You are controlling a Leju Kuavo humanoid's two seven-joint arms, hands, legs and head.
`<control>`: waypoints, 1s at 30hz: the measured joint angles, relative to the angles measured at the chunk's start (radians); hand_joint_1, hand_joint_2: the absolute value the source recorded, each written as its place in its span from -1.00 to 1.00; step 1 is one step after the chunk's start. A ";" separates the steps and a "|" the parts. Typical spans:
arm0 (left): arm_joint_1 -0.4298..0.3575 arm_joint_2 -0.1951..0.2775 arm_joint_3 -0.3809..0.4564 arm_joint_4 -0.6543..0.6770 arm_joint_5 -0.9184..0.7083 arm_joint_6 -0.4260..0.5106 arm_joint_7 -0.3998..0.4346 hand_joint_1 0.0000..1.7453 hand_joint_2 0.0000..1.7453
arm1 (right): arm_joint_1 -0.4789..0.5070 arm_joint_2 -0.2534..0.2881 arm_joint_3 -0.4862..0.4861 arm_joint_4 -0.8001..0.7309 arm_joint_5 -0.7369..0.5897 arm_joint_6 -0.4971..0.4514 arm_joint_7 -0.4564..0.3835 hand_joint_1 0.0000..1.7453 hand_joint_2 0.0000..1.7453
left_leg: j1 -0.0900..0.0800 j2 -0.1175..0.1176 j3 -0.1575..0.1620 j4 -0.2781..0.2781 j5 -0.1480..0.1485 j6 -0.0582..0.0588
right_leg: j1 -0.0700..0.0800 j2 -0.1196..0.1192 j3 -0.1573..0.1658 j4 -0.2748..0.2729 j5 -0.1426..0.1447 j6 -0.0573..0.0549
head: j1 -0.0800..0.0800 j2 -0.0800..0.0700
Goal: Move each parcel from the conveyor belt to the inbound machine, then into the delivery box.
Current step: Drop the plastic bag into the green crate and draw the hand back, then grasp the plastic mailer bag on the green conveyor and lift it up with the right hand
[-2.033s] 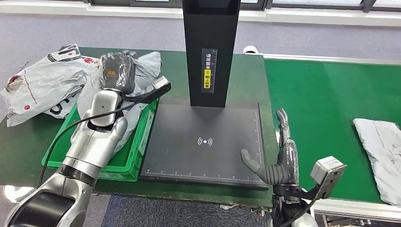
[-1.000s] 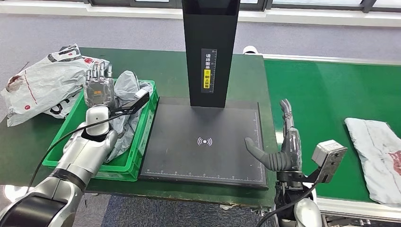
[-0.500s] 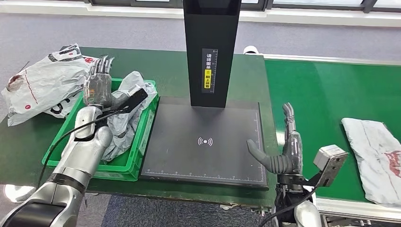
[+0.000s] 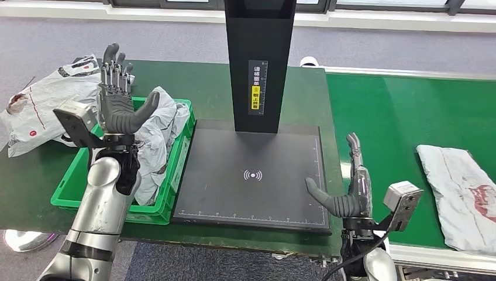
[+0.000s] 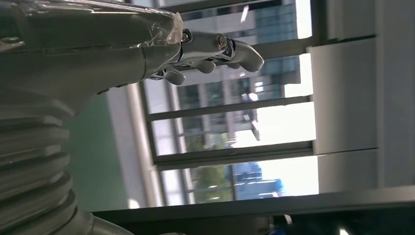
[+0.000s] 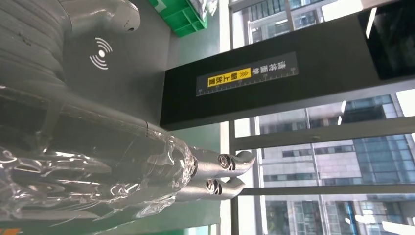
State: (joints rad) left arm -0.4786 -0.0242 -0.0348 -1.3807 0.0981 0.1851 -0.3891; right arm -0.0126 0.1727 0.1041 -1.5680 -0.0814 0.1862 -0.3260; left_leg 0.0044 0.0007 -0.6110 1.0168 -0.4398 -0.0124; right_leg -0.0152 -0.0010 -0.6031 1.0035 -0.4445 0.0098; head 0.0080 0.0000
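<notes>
Pile on table: white and grey parcels [image 4: 44, 105] lie heaped at the far left, outside the bin.
Left hand [image 4: 120, 105]: raised, fingers spread, holding nothing, above the green delivery box [image 4: 76, 190].
Boxed parcel: grey parcel [image 4: 155, 140] lies in the delivery box, just beside the hand.
Inbound machine [image 4: 257, 170]: black plate with black column, between the hands.
Right hand [image 4: 348, 196]: open, empty, at the plate's near right corner.
Conveyor belt [image 4: 398, 117]: a grey parcel [image 4: 465, 193] lies well right of the right hand.

On the black column [image 4: 259, 64] of the inbound machine at your 12 o'clock you have a vertical label [image 4: 257, 88]: white Chinese characters above a yellow block, too small to read. The same label [image 6: 247, 75] shows in the right wrist view. The scan plate [image 4: 222, 193] carries a white wireless-wave sign [image 4: 253, 175].
</notes>
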 joint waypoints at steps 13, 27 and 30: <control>0.189 -0.043 -0.055 -0.233 0.125 -0.084 -0.034 -1.00 1.00 | -0.008 -0.050 -0.020 0.010 0.375 -0.263 0.096 -1.00 1.00 | -0.002 0.001 0.000 0.000 -0.001 0.001 | -0.002 0.000 0.000 -0.001 -0.001 0.000 | 0.000 0.000; 0.368 -0.181 -0.210 -0.203 0.132 -0.176 -0.024 -1.00 1.00 | -0.332 -0.278 -0.250 0.270 1.312 -0.445 0.526 -1.00 1.00 | -0.003 0.000 0.000 0.002 -0.001 0.004 | -0.003 0.000 0.002 -0.003 0.002 0.004 | 0.000 0.000; 0.376 -0.191 -0.212 -0.191 0.102 -0.175 -0.034 -1.00 1.00 | -0.386 -0.332 -0.270 0.369 1.229 -0.394 0.447 -1.00 1.00 | -0.003 0.000 0.000 0.002 -0.001 0.004 | -0.003 0.000 0.002 -0.003 0.002 0.004 | 0.000 0.000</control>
State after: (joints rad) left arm -0.1023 -0.2148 -0.2473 -1.5715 0.1999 0.0106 -0.4232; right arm -0.3990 -0.1591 -0.1654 -1.1992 1.1472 -0.2079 0.1215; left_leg 0.0019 0.0007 -0.6109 1.0184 -0.4410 -0.0082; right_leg -0.0178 -0.0007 -0.6014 1.0009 -0.4426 0.0139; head 0.0080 0.0000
